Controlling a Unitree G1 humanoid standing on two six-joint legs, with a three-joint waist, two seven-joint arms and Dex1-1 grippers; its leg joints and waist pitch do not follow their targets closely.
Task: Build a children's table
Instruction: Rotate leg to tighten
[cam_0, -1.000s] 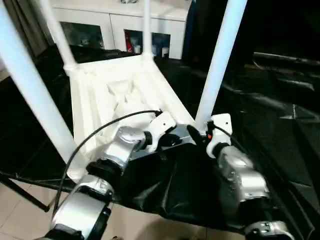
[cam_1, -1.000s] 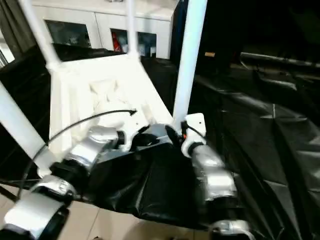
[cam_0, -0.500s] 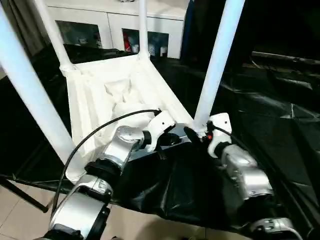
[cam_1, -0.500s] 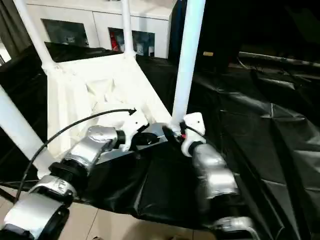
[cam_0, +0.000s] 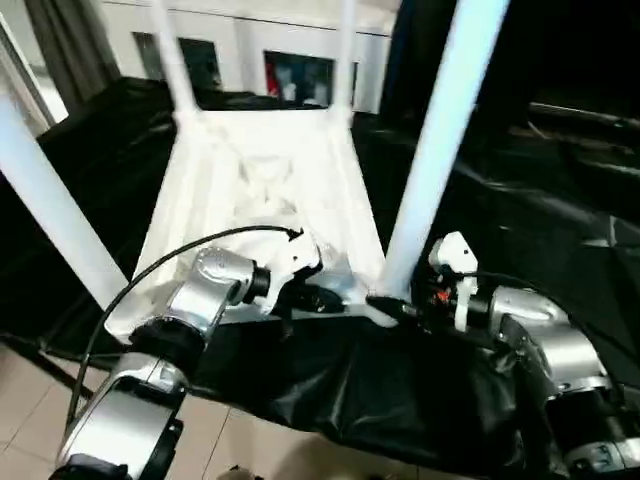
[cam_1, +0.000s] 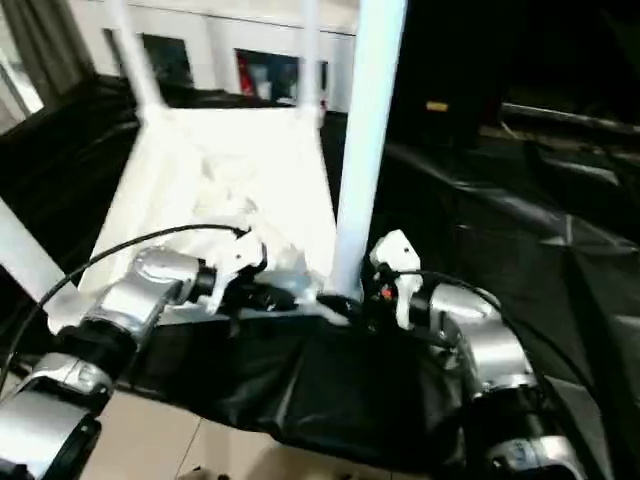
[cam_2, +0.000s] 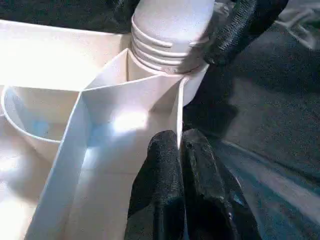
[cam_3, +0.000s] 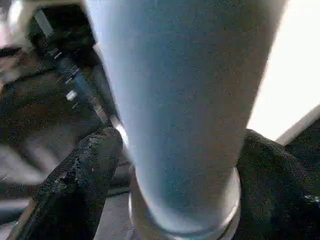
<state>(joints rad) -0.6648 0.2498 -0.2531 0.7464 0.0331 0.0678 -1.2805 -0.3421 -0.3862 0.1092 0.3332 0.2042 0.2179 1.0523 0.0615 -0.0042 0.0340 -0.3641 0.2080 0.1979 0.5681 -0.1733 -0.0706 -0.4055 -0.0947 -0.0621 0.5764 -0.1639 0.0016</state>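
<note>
Black sheeting: a crinkled black plastic cover (cam_0: 380, 400) is spread over the desk, and the work rests on it at the near edge.
Left gripper: the left gripper (cam_2: 181, 150) is seen with its jaws pressed together, pinching a thin white rib (cam_2: 177, 107) of the top's underside, just beside the near corner socket.
Right gripper: the right gripper (cam_3: 170, 170) has its jaws spread around the base of the near white tapered tube leg (cam_0: 432, 160); one black finger (cam_3: 80, 175) lies on each side, though a firm squeeze cannot be confirmed.
Table top: the white plastic rectangular table top (cam_0: 270, 190) lies upside down on the desk, ribs upward, with legs standing upright in its corners.
Handling: the plastic is judged light, stiff and smooth, so slipping is likely on the tube; hold is best taken low on the leg, near the round threaded socket (cam_2: 170, 55), and on ribs or rim.
Far legs: two further white tube legs (cam_0: 345, 50) rise at the far corners.
</note>
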